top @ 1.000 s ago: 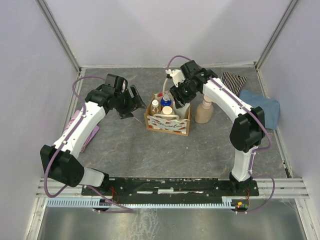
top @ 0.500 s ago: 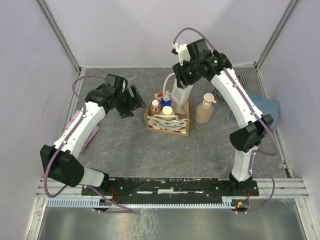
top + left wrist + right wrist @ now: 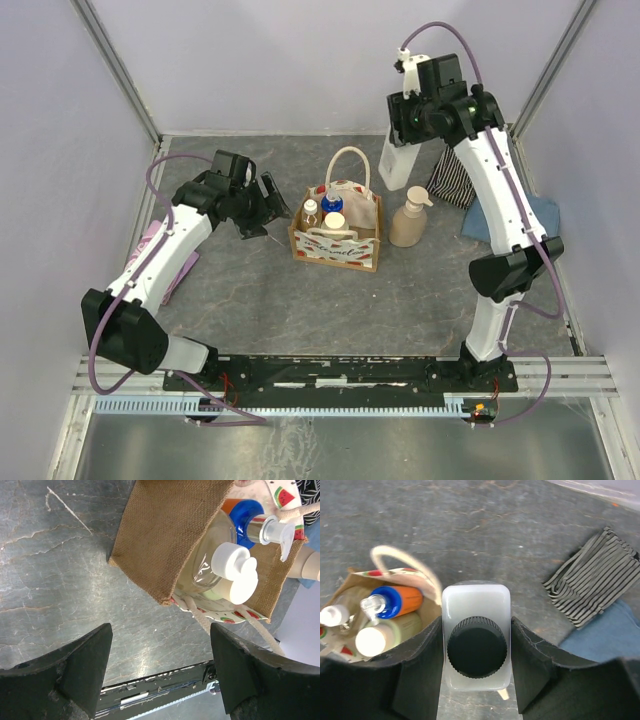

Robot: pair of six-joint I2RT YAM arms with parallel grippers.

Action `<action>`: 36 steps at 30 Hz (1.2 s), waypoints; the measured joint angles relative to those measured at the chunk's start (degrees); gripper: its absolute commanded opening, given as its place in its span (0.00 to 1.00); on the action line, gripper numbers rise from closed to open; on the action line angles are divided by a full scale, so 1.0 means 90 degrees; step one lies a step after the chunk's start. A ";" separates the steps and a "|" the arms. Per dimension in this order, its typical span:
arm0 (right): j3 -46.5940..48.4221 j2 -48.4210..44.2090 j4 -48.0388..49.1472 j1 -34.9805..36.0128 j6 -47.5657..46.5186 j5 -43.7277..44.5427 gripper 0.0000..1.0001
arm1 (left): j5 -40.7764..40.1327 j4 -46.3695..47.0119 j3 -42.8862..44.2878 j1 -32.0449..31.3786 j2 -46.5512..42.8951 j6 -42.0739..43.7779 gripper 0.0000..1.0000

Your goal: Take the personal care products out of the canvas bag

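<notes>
Top external: three bottles (image 3: 334,222) in canvas bag (image 3: 335,252), one in right hand (image 3: 406,142).

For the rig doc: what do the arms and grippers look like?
The left arm and right arm: white shells, black joints, a purple cable looped along each. The left gripper and right gripper: two chunky matte-black fingers each.

2 arms, left arm (image 3: 160,262) & right arm (image 3: 497,195): white link shells, black rounded joint housings. purple cable (image 3: 441,25) looped off each, wrist to base. flat black base plate (image 3: 400,375) under both, small red wires near mounts. left gripper (image 3: 160,672) fingers (image 3: 65,675) matte black, chunky, wedge-shaped; right gripper (image 3: 476,670) same, w/ faint scuffs.
</notes>
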 measured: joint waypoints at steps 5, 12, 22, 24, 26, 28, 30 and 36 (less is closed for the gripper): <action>-0.0415 -0.0032 0.0131 -0.0274 0.0034 0.0308 0.45 | 0.0000 0.0299 -0.0002 0.0000 0.0002 0.0000 0.85; -0.1265 0.0182 0.0211 -0.0316 0.0078 0.0282 0.45 | 0.0005 0.0678 0.0729 -0.0007 0.0665 0.0272 0.85; -0.1775 0.0823 0.0551 -0.0335 0.0075 0.0177 0.55 | -0.0313 0.0668 0.2008 -0.0318 0.1880 0.1528 0.85; -0.1831 0.0865 0.0561 -0.0338 0.0075 0.0177 0.56 | -0.0498 0.0561 0.2256 -0.0527 0.2074 0.1761 0.85; -0.1860 0.0886 0.0576 -0.0338 0.0075 0.0177 0.56 | -0.0716 0.0393 0.2414 -0.0835 0.2227 0.1953 0.85; -0.1872 0.0889 0.0583 -0.0338 0.0078 0.0177 0.62 | -0.0967 0.0209 0.2458 -0.1190 0.2334 0.2089 0.84; -0.1882 0.0889 0.0585 -0.0338 0.0080 0.0177 0.79 | -0.1168 -0.0005 0.2458 -0.1443 0.2385 0.2166 0.84; -0.1916 0.0872 0.0833 -0.0338 0.0097 0.0202 0.95 | -0.1632 -0.0427 0.2484 -0.1634 0.2397 0.2227 0.84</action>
